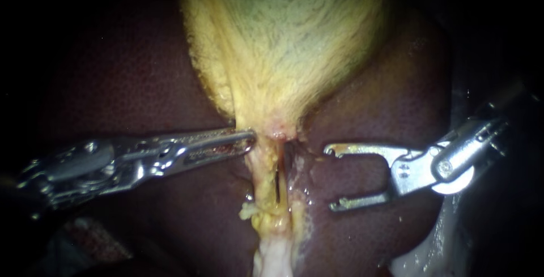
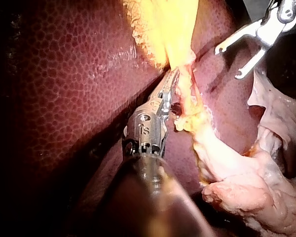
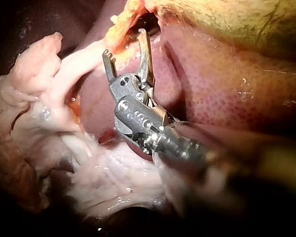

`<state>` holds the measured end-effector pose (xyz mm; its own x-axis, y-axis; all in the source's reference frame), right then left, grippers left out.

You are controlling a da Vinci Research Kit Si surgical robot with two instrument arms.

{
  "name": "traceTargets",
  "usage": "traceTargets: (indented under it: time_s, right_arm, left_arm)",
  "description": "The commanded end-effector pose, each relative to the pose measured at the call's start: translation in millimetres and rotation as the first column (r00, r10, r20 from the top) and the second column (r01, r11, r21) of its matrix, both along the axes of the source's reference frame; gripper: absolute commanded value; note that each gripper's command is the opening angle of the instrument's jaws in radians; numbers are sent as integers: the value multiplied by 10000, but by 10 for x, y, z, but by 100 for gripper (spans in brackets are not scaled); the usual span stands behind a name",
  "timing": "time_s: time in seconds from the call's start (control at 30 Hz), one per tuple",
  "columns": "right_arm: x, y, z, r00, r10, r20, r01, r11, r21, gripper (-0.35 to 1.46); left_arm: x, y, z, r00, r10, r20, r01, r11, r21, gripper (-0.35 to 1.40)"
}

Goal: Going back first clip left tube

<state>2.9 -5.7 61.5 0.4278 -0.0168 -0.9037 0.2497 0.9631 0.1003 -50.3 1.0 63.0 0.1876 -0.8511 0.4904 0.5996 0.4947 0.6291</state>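
The yellow-green gallbladder (image 1: 283, 33) narrows to a neck over the dark liver (image 1: 130, 84). Below the neck run two pale yellow tubes with a dark slit between them: the left tube (image 1: 262, 169) and the right tube (image 1: 290, 178). My left instrument (image 1: 249, 138) comes in flat from the left. Its jaws are shut on the tissue at the left edge of the neck, as the left wrist view (image 2: 171, 83) also shows. My right instrument (image 1: 331, 178) stands to the right of the tubes, apart from them. Its forked jaws are wide open and hold nothing (image 3: 124, 43).
Pale fatty tissue (image 1: 272, 257) hangs below the tubes and spreads beside my right instrument (image 3: 44, 98). Wet whitish tissue (image 1: 430, 248) lies under the right shaft. Liver surrounds the tubes on both sides.
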Motion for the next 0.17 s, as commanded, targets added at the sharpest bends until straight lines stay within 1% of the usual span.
traceTargets:
  time_s: [0.03,0.17]
  right_arm:
    - [0,0,0,10000,7,-2,-7,10000,8,60]
    - [0,0,0,10000,6,-3,-6,10000,8,60]
  left_arm:
    - [0,0,0,10000,5,4,-5,10000,0,-1]
    - [0,0,1,10000,20,-19,-20,10000,10,-1]
